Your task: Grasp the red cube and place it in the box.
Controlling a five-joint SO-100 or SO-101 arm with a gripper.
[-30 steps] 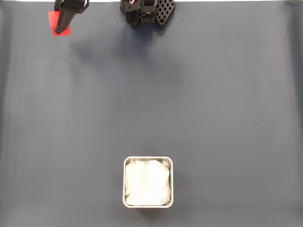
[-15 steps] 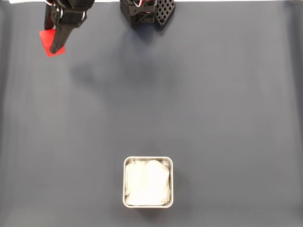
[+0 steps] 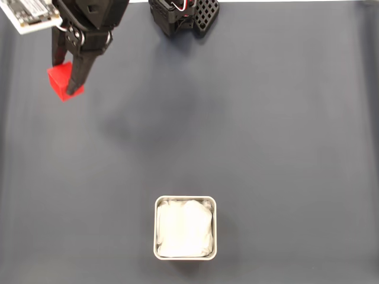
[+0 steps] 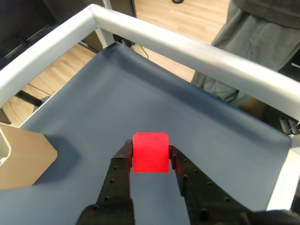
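Observation:
The red cube [image 3: 59, 81] hangs at the upper left of the fixed view, held off the dark mat between my black fingers. My gripper [image 3: 66, 87] is shut on it, one finger crossing the cube's right side. In the wrist view the red cube [image 4: 150, 153] sits squarely between the two fingertips of my gripper [image 4: 150, 146], with the mat well below it. The box [image 3: 156, 228], white with a pale rim and a crumpled white lining, stands at the bottom centre of the fixed view, far from the cube.
The arm's black base [image 3: 183, 15] sits at the top centre of the mat. A pale metal table frame [image 4: 187, 47] borders the mat. Beyond it stand a person's grey trouser legs [image 4: 253, 33]. A beige shape [image 4: 21, 157] lies at the left edge.
My gripper has carried the red cube down the fixed view from the top edge and slightly left. It looks larger now, so it has risen off the mat. The box has not moved.

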